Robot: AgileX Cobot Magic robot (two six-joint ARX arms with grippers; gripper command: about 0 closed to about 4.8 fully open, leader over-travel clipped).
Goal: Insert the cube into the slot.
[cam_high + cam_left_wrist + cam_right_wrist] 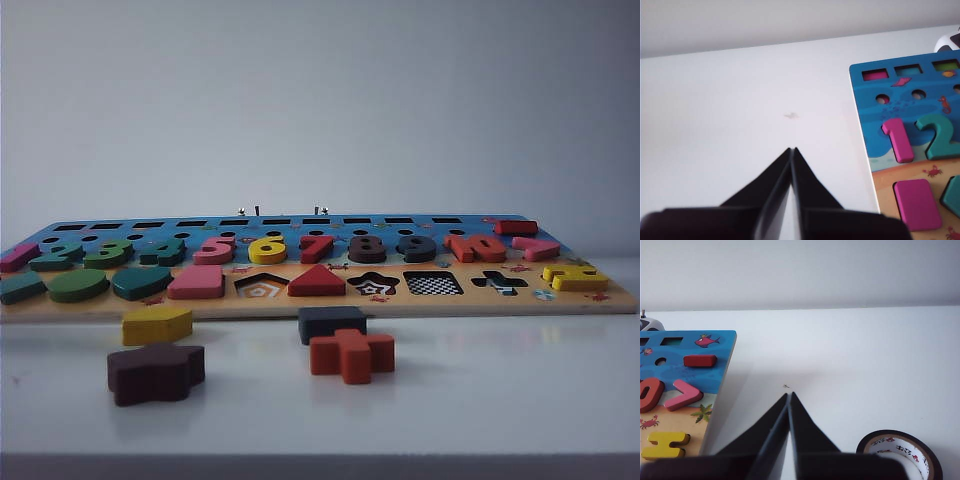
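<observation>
Both the left gripper point(792, 150) and right gripper point(789, 394) are sitting clenched, empty; the cube point(332, 323) is lying lower centre in the exterior view.

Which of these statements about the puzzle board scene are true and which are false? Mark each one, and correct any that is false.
1. The cube already sits in its slot. False: it lies on the table in front of the puzzle board, just behind the orange cross.
2. The checkered square slot is unfilled. True.
3. The left claw is shut, over bare table beside the board. True.
4. The right claw grips the roll of tape. False: it is shut on nothing; the tape lies beside it.
5. The red triangle lies loose on the table. False: it sits on the board.
</observation>
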